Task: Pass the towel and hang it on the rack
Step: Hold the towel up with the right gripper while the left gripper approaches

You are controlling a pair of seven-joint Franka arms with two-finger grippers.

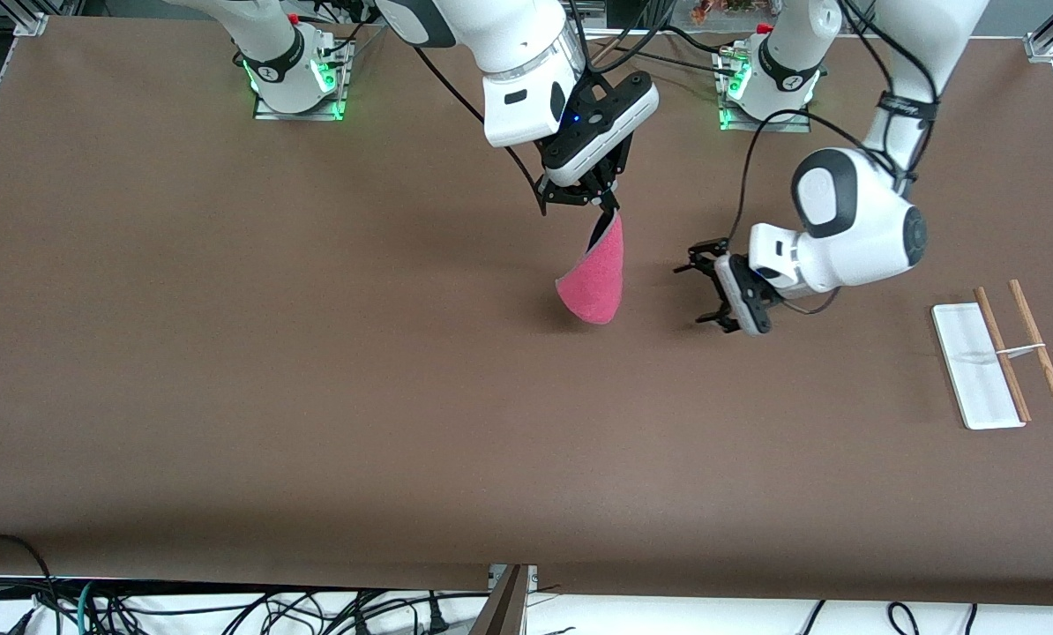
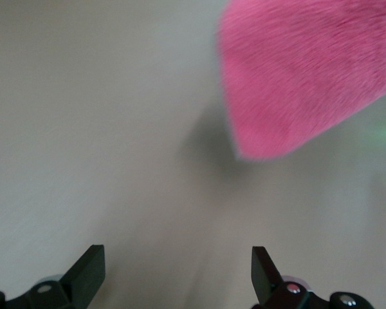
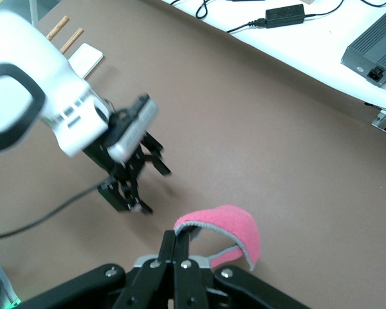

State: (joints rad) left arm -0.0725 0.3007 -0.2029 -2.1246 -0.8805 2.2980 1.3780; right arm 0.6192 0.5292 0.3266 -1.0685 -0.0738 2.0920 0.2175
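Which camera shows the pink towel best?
The front view: the whole towel hangs from the shut right gripper. The left wrist view shows only one blurry corner; the right wrist view shows it curled under the fingers.

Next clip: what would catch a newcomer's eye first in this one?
The pink towel, dangling over the middle of the table from the right hand, which is shut on its top edge. Beside it the left hand hovers open, facing the towel. The rack lies untouched at the left arm's end of the table.
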